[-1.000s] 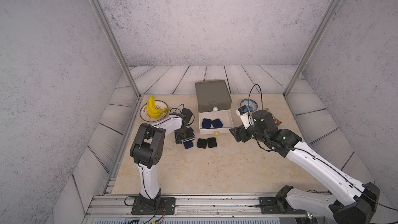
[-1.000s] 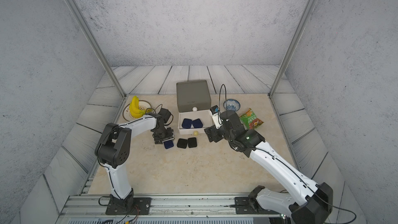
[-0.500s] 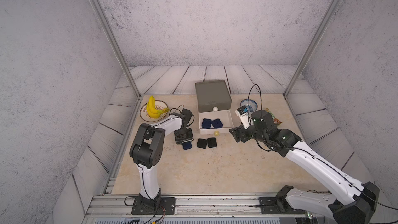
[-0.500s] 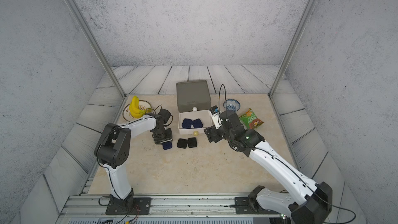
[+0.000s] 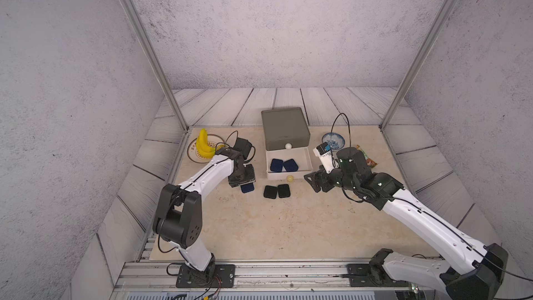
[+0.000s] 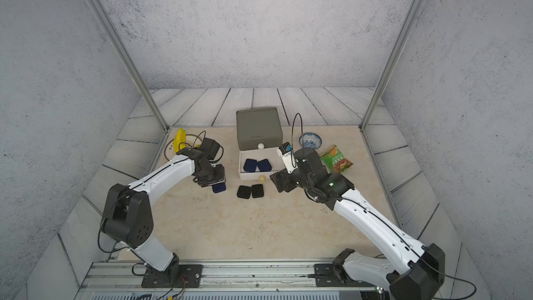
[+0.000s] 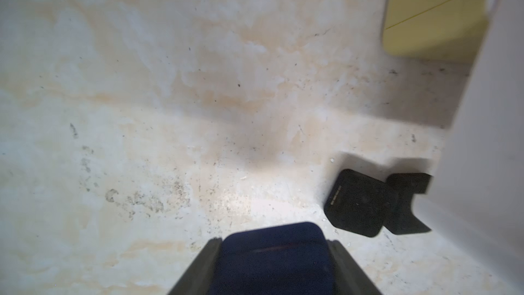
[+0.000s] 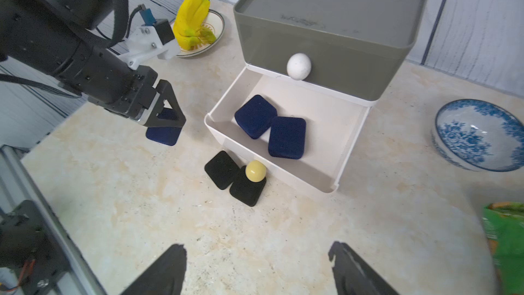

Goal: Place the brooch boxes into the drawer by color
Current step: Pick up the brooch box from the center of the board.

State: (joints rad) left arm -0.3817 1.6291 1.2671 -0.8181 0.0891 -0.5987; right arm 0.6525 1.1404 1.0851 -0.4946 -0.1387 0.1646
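Closest to the front, the table is bare and pale, with little dark specks. A bit further back, the right gripper hangs over the bare table with its two fingers wide apart and nothing between them. It faces the front of the cabinet. Across from it, the left gripper is pinched tight on a dark blue box, with one finger on each side. The box is low over the table, but does not touch it. Between the two grippers, two black boxes lie flat on the table, side by side and touching. Just behind them is a little yellow knob. Above the knob, the white drawer is pulled out. Two more blue boxes lie inside it, touching each other. Behind that is the grey top of the cabinet, with a white knob on its front. Beside the cabinet on the right arm's side are a blue and white bowl and a green snack packet. On the other side, yellow bananas sit on a plate.
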